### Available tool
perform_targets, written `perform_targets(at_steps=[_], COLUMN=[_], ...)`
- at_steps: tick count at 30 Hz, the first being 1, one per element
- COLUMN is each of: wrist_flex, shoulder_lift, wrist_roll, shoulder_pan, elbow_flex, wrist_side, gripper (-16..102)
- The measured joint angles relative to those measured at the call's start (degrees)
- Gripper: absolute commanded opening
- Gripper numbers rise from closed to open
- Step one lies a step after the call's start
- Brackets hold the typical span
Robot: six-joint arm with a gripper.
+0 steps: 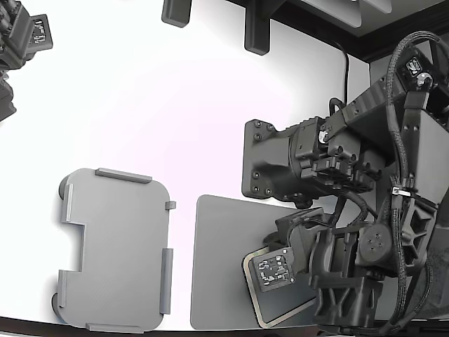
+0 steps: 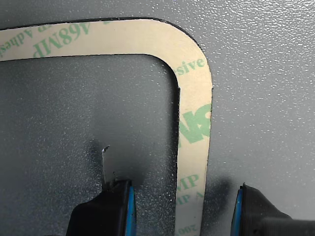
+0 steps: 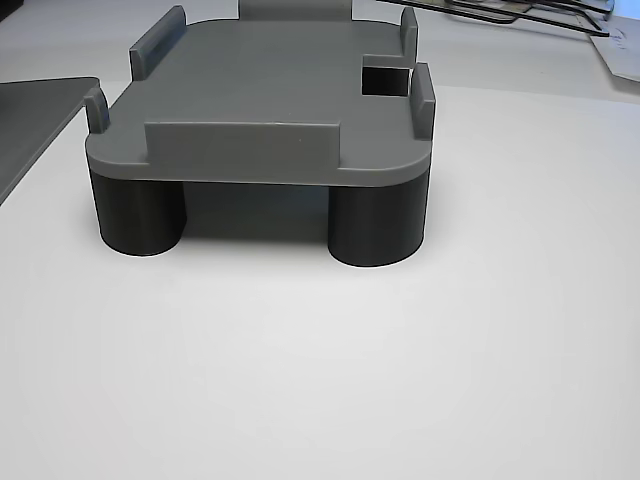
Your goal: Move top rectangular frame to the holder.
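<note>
The top rectangular frame (image 2: 194, 118) is a pale beige ring with green print, lying flat on the dark grey pad (image 2: 256, 73). My gripper (image 2: 182, 209) is open, low over the frame. Its two blue-edged fingers (image 2: 125, 209) straddle one long side of the ring near a rounded corner. I cannot tell whether they touch it. A thin metal sliver (image 2: 105, 162) sticks out from one finger. In the exterior view the frame's edge (image 1: 254, 303) shows under my arm. The holder (image 1: 116, 249) is empty at the exterior view's lower left. It also shows in the other view (image 3: 260, 100).
The dark pad (image 1: 217, 267) lies just right of the holder in the exterior view, and its corner shows in the other view (image 3: 30, 120). A second arm (image 1: 21, 42) sits at the exterior view's upper left. Dark brackets (image 1: 256, 28) stand along the far edge.
</note>
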Motion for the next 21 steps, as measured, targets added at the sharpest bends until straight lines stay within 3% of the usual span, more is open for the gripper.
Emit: perform_targets(at_steps=[12,21], wrist_flex=[-0.44,-1.05], shoulder_lift=[-0.44,-0.18], wrist_roll=[-1.05,-1.05], shoulder_pan=[-1.23,-1.23], elbow_flex=[0.97,1.49], wrist_side=[0.53,0.26], gripper=[66,35])
